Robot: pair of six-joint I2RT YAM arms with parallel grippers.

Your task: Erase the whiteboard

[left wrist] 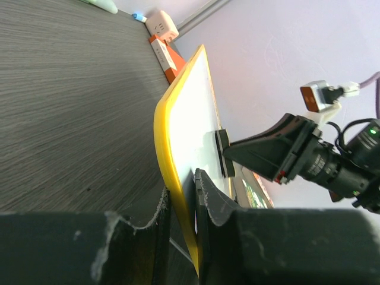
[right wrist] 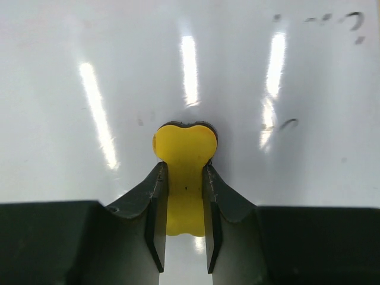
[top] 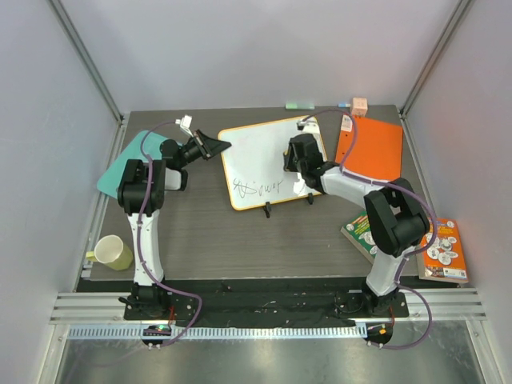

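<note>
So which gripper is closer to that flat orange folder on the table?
Right. The right gripper holds a yellow eraser against the right side of the white yellow-rimmed whiteboard, next to the flat orange folder; the left gripper clamps the board's opposite, left edge.

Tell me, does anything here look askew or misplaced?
The whiteboard sits rotated against the table edges, the left end effector clamping its rim, the right end effector pressing a yellow eraser on it. The orange booklet seems to overhang the table's right edge.
</note>
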